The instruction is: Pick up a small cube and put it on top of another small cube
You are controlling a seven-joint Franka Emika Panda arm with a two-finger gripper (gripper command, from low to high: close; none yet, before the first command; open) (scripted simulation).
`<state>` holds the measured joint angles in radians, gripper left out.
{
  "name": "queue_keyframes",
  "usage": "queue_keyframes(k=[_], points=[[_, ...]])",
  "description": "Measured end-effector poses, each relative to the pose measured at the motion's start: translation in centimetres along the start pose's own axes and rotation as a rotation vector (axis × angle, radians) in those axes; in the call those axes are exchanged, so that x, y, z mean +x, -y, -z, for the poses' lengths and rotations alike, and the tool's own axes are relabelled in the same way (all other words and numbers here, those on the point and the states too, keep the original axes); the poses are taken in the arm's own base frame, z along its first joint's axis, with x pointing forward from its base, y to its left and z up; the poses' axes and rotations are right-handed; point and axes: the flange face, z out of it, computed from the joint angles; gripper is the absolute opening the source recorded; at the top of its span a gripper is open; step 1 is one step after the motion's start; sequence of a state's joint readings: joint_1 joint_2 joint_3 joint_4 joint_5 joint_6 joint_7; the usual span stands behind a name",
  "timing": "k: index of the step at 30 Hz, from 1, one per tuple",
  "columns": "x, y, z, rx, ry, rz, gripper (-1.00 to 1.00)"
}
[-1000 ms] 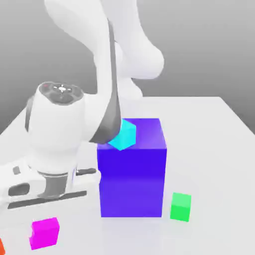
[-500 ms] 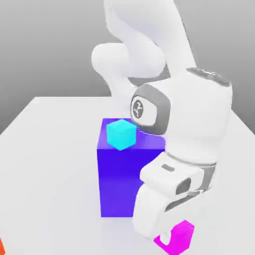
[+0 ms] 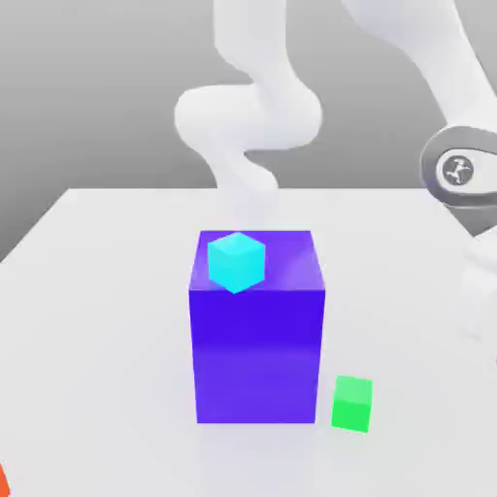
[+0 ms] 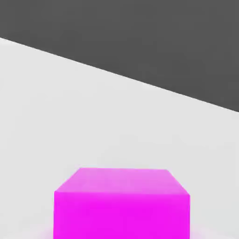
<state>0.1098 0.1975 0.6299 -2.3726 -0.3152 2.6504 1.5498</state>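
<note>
Exterior view, and here's the end effector out at three o'clock from the big blue block, clenched on the magenta cube, a sliver of pink peeking in at that edge! How will it handle? Light, I'd say, and stiff, no squash in it; nothing looks fragile, though those smooth sides could slip under a loose pinch. Best hold: two opposite faces, square on, around mid-height, leaving the underside free to meet the green cube, waiting on the desk at four o'clock from the block. And what a looker in the hand view: vivid magenta, plain flat faces, crisp straight edges, the lit face a softer pink, the one beside it fully saturated, no markings to be seen!
</note>
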Motion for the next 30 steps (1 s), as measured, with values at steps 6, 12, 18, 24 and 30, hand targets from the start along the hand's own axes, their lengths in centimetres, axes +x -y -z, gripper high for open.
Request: queue_keyframes(k=[6,12,18,24,30], points=[[-4.1,-0.7,0.4,-0.008,0.027,-0.254,-1.0],[0.4,-4.4,-0.2,-0.047,-0.007,-0.637,-1.0],[4.7,-8.7,-0.5,-0.078,-0.036,-1.032,-1.0],[7.9,-13.2,-0.6,-0.104,-0.057,-1.424,-1.0],[10.0,-17.6,-0.8,-0.136,-0.069,-1.808,-1.0]])
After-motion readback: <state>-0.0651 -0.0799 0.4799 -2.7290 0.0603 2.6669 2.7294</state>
